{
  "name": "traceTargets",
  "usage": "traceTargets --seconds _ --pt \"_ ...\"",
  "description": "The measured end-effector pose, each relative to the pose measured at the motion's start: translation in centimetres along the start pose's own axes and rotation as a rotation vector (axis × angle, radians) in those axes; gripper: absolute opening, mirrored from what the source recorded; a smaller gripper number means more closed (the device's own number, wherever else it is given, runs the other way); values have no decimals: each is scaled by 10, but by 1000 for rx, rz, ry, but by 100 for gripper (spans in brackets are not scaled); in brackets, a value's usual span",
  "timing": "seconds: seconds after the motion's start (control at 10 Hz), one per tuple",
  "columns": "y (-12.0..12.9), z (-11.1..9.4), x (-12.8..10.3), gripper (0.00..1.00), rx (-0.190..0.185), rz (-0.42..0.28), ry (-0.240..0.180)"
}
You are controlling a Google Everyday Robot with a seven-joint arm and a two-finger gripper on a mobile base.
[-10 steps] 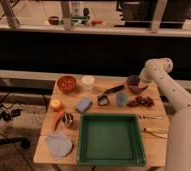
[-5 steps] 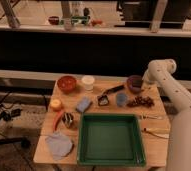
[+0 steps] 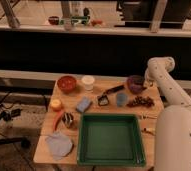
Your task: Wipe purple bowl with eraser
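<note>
On the cluttered wooden surface (image 3: 103,86), your gripper (image 3: 146,84) hangs just beside the right rim of the purple bowl (image 3: 134,82) at the upper right, its grip hidden so you cannot tell its state, and the wiping looks barely begun, if at all.

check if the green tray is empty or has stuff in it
Empty: the green tray shows only its bare floor. The hand is by the purple bowl, not at the tray.
</note>
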Motion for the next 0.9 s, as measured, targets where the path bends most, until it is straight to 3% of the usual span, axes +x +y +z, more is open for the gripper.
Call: traceTargets --seconds 0.2,0.5,0.9 --pt "-14 8 -25 14 13 -17 -12" --pt "-18 8 -41 14 22 -36 -28" --pt "5 -10 -32 14 16 -21 -53"
